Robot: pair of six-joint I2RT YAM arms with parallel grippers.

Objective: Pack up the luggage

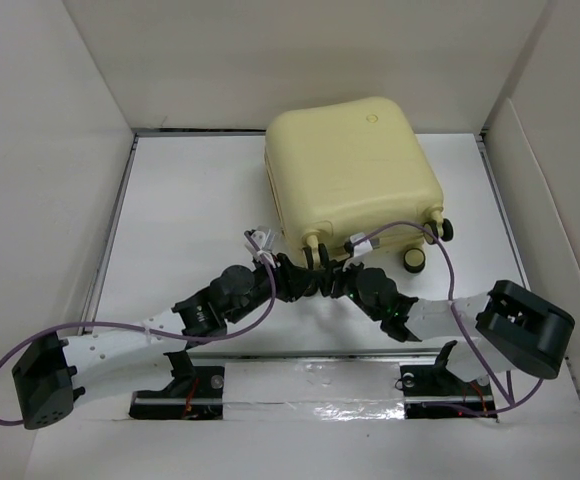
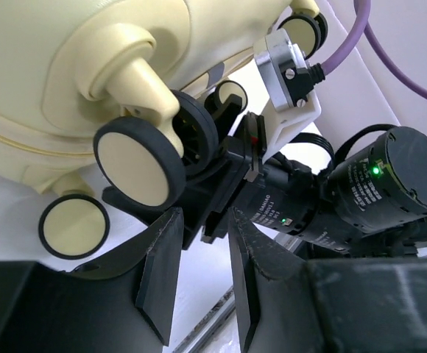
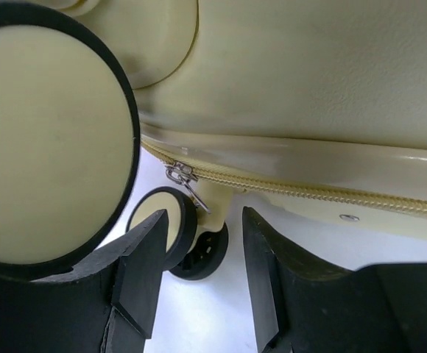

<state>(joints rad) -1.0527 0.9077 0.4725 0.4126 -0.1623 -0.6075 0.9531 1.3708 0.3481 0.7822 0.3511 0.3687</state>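
So your suitcase (image 1: 355, 165) is zipped shut and lying flat on the white worktop (image 1: 190, 220), over toward the far side and a bit right of centre, with its wheels facing the arms. Both arms are reaching in and meet at that near wheel edge. Your left gripper (image 2: 202, 283) has its fingers spread apart with nothing between them. It sits just below a cream-and-black wheel (image 2: 136, 163), with the other arm's black wrist right behind. Your right gripper (image 3: 202, 276) is spread too, pinching nothing, and pointed at the zipper (image 3: 309, 190) seam. The little metal zipper pull (image 3: 182, 179) hangs just up and left of the gap, not touching either finger as far as I can tell.
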